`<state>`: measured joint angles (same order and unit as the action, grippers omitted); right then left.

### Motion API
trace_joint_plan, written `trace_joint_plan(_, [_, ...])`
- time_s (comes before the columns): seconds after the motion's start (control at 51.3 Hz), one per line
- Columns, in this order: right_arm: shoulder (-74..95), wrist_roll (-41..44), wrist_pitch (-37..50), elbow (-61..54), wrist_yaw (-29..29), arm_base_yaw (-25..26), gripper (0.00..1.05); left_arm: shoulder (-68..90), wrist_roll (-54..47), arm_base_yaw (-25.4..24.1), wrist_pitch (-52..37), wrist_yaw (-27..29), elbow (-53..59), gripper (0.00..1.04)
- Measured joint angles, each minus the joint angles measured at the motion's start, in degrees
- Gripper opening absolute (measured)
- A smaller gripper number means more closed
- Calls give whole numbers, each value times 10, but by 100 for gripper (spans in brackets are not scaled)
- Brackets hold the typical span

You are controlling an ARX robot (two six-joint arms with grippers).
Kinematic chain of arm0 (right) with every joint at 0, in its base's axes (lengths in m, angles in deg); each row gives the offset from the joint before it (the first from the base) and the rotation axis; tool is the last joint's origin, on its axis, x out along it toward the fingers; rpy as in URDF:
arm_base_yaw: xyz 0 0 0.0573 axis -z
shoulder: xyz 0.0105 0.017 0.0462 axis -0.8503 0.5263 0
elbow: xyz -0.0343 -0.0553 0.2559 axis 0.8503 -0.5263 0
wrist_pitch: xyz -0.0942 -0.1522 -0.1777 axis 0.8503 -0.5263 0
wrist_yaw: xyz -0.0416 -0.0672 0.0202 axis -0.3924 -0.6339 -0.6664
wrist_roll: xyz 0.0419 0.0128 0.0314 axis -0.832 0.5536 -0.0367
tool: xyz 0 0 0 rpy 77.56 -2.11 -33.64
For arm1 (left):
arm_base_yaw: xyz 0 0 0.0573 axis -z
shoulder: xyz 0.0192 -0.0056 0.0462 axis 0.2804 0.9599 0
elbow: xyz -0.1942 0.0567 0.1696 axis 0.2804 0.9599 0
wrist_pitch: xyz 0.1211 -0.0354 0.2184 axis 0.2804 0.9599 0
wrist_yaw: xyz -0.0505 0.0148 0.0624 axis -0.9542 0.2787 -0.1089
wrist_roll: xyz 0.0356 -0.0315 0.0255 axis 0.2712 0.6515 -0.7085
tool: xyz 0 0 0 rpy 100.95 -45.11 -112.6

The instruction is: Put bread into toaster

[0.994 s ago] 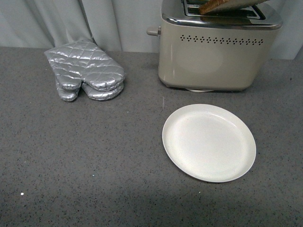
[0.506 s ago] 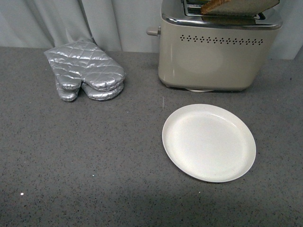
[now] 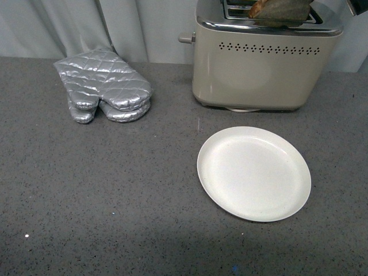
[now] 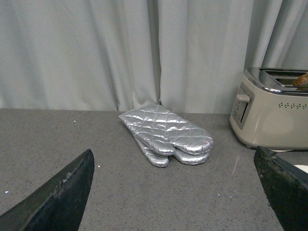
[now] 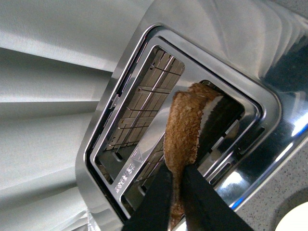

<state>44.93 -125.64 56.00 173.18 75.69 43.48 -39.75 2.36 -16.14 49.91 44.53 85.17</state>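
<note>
Right gripper above toaster, jaws pinched on bread edge. Slice tilted over the slots, lower edge at slot mouth. Left gripper high over counter, wide open, holding nothing.

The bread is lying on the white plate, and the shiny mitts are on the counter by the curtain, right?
Not quite. The plate is bare. The bread is pinched in the right gripper over the toaster's top slots, as the right wrist view shows. The mitts do lie on the counter by the curtain.
</note>
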Motion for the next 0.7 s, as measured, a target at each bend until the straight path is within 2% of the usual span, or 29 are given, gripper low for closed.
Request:
trace_joint_plan(0.117, [7,52,21,-1,1,-1,23,0,0,0,0,0,0,98])
trace_joint_plan(0.234, [-10,128,81,-26,-14,-7,41,0,0,0,0,0,0,98])
trace_joint_plan(0.312, [-69,228,153,-96,-32,-17,59,0,0,0,0,0,0,98])
trace_joint_plan(0.409, [-127,321,230,-164,-64,-25,73,0,0,0,0,0,0,98])
trace_joint_plan(0.468, [-200,420,318,-251,-88,-33,87,0,0,0,0,0,0,98])
trace_joint_plan(0.526, [-270,528,410,-344,-104,-38,97,0,0,0,0,0,0,98])
trace_joint_plan(0.565, [-292,560,442,-377,-100,-38,96,0,0,0,0,0,0,98])
trace_joint_plan(0.623, [-340,613,525,-455,-67,-31,87,0,0,0,0,0,0,98])
trace_joint_plan(0.701, [-436,677,627,-603,-33,-8,70,0,0,0,0,0,0,98])
